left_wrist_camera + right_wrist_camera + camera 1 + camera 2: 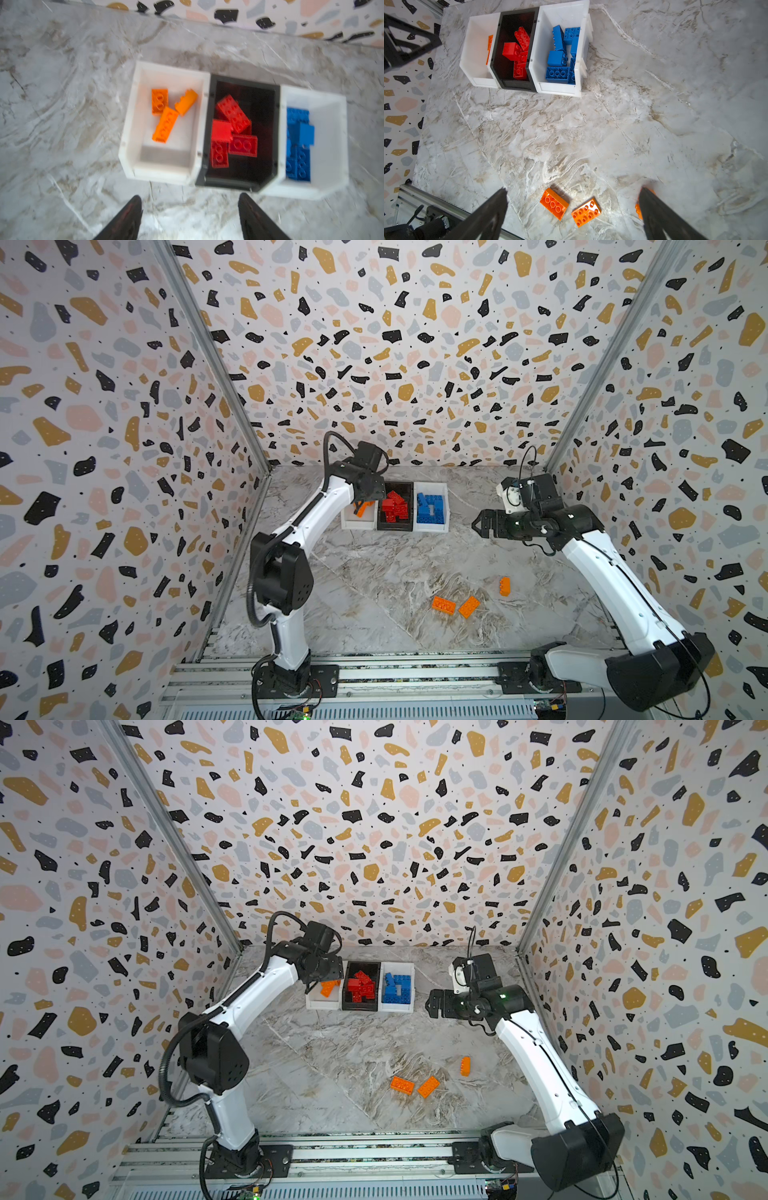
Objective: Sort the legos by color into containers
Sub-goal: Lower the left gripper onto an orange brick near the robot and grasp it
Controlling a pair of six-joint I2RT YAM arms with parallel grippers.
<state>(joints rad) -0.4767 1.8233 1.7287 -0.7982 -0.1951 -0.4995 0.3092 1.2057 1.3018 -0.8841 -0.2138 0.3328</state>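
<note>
Orange legos (165,116), three by our count, lie in the white bin (128,133) touching the black bin (245,80) on its left-arm side. Red legos (230,128) sit in the black bin itself, and blue legos (299,145) in the second white bin (332,128) touching its other side. Three loose orange legos (468,606) lie on the marble table (374,572), well in front of the black bin. Our left gripper (190,197) hangs by the bin of orange ones, jaws apart and empty. Our right gripper (573,189) hovers beyond the blue-filled bin, jaws spread wide, holding nothing.
</note>
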